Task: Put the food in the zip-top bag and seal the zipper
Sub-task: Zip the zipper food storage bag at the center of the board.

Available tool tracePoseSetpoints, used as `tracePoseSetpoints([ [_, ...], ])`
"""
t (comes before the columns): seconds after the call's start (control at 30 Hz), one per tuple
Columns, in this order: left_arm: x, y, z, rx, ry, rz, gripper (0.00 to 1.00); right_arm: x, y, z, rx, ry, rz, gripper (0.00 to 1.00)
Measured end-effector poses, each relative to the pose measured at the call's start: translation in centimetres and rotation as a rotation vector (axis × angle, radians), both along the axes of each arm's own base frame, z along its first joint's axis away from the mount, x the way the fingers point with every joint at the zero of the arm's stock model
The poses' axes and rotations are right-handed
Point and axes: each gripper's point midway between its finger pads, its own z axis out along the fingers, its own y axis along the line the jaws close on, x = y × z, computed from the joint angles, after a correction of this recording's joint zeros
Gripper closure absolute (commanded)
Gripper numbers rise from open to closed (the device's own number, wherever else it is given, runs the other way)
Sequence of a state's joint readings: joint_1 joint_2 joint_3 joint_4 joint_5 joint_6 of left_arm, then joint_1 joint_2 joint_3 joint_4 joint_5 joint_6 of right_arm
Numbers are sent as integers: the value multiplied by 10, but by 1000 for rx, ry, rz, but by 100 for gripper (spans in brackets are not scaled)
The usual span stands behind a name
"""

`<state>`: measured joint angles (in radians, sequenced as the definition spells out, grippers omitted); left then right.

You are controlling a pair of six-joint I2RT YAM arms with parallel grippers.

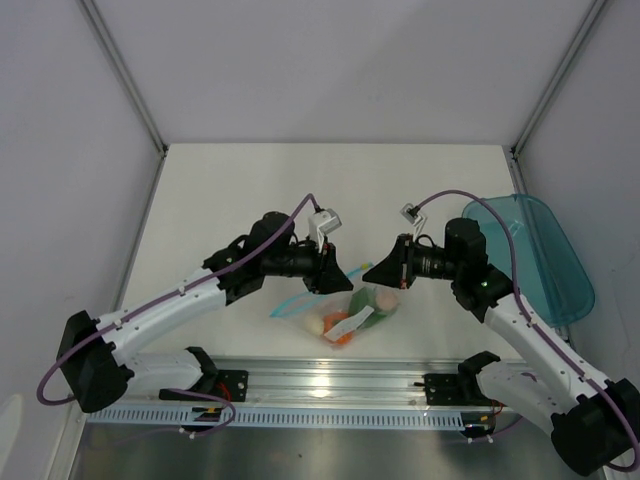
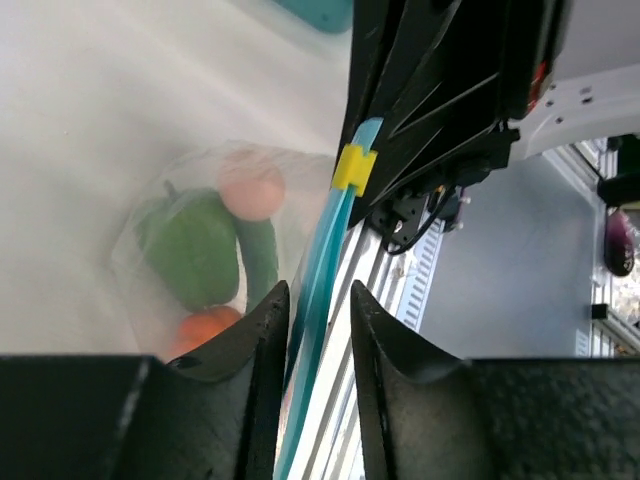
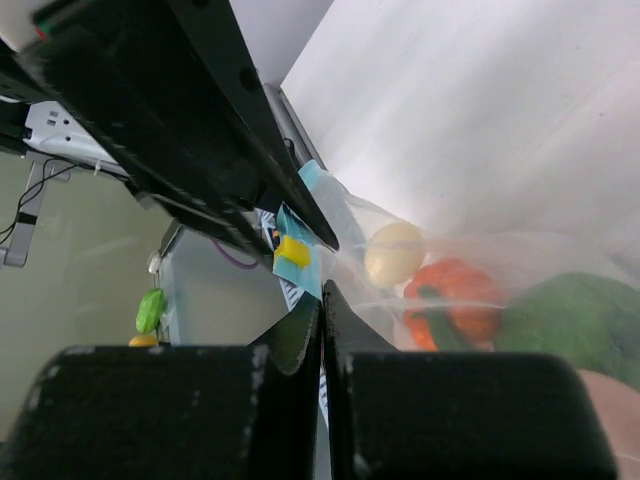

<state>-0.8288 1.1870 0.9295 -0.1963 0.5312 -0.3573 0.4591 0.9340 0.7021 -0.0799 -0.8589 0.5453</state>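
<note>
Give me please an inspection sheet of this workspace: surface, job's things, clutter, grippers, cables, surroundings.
Surface: white table, plain.
Job's things: zip-top bag between the two grippers; food inside it, green, orange-red and pale pieces; zipper carries a yellow slider; cannot tell if it is sealed.
Clutter: teal tray at the table's right edge.
Grippers: left gripper has fingers on both sides of the zipper, grip unclear; right gripper shut on the bag's edge beside the slider.
Cables: purple cables loop along both arms, apart from the bag.
Surroundings: white walls; aluminium rail at the near edge.
</note>
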Motion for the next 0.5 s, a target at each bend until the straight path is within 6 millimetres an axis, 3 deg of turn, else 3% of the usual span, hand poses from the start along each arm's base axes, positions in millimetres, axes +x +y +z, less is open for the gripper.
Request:
tracePoseSetpoints([
  [0.03, 0, 0, 3, -15, -1, 2, 60, 0, -1, -1, -6, 5, -7, 100],
  [0.23, 6, -1, 31, -149, -10, 5, 59, -7, 2, -16, -54, 35, 9, 100],
  [0.5, 7, -11, 49, -237, -12, -37, 69, -17, 9, -17, -56, 27, 50, 100],
])
